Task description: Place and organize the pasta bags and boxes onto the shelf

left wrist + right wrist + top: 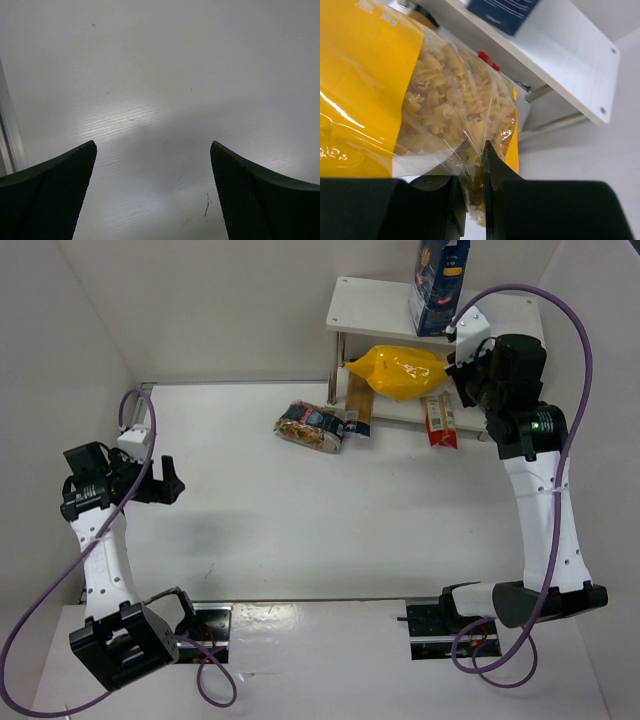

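Tightly, the right gripper pinches the yellow bag by its clear end, in front of the shelf

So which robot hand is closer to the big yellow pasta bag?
Right. The right gripper pinches the yellow bag at the shelf; the left gripper hangs open over the table, far off.

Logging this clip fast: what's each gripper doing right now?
Left gripper: open, holding nothing.
Right gripper: shut on the yellow bag.
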Robot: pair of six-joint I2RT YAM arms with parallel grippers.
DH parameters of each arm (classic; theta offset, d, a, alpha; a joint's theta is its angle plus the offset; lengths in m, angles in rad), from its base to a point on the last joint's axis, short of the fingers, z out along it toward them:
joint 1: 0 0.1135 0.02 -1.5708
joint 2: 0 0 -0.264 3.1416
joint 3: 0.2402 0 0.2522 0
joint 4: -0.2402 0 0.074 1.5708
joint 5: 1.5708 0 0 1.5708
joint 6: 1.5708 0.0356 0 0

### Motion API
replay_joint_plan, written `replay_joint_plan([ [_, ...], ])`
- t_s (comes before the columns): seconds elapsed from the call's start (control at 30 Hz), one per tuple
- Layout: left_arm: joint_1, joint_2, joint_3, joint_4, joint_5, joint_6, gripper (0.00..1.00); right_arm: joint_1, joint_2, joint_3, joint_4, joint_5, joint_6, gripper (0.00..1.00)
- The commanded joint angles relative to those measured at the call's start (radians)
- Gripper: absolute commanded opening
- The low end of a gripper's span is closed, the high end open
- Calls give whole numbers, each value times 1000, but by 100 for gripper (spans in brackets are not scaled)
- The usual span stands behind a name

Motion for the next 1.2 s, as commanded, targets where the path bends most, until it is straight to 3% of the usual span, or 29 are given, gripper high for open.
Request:
replay_joint_plan([
  [0.0,6,2,36,6,27,-14,100,-13,-62,95,214,105,6,0],
  [0.63,6,48,75,-3,27,-5,100,-41,14,257,351,422,0,0],
  [1.17,6,77,93,-3,27,4,100,-71,-36,166,452,585,-149,0],
])
